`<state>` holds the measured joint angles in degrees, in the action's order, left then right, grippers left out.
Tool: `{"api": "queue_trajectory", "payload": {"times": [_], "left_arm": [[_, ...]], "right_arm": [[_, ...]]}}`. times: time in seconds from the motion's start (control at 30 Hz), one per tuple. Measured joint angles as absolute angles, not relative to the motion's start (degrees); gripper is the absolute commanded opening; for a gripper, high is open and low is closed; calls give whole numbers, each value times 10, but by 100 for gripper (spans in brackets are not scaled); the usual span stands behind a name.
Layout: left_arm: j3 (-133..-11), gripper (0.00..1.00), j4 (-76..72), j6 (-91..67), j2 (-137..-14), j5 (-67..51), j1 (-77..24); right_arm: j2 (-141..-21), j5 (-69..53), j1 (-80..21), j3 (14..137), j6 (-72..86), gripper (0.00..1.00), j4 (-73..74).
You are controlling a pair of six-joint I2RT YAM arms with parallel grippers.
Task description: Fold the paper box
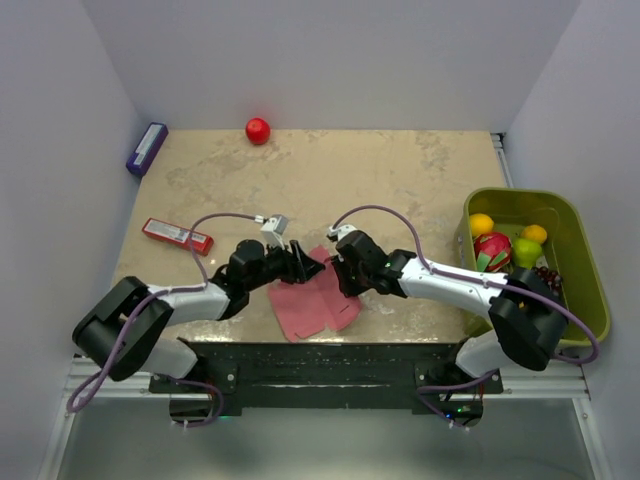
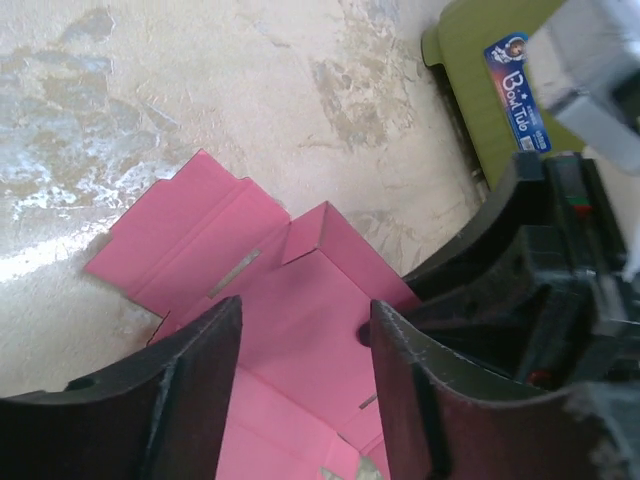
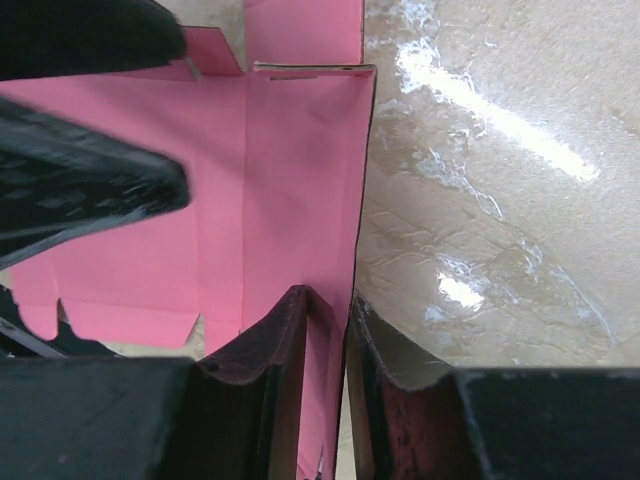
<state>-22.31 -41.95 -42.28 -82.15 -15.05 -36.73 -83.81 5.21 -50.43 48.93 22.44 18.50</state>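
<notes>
Right wrist view: right fingers [image 3: 265, 360] pinch one raised paper box [image 3: 280, 200] wall; left fingers [image 2: 190, 370], at 9 o'clock, spread empty. Other panels lie unfolded.

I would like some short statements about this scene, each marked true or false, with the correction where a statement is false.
1. The right gripper is pinching an edge of the pink paper box. True.
2. The left gripper is shut on the red packet. False: it is open over the paper box, and the red packet lies alone on the table, further left.
3. The paper box is folded into a closed box. False: it is an open sheet, mostly flat, with one panel raised.
4. A red ball lies near the far edge of the table. True.
5. The green tub is empty. False: it holds fruit.
</notes>
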Motion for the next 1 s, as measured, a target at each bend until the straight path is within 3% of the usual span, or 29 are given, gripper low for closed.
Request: {"api": "queue_trajectory", "payload": {"times": [0.23,0.47,0.77,1.0], "left_arm": [[-223,73,-342,-392,-710,-140,-335],[-223,75,-262,-337,-656,-113,-307],[-226,89,-166,-309,-536,-102,-285],[-364,93,-59,-313,-490,-143,-200]], "right_arm": [[-841,64,-505,489,205,19,185],[-841,68,-505,492,184,0,179],[-804,59,-505,506,88,0,178],[-763,4,-505,550,35,0,211]]}}
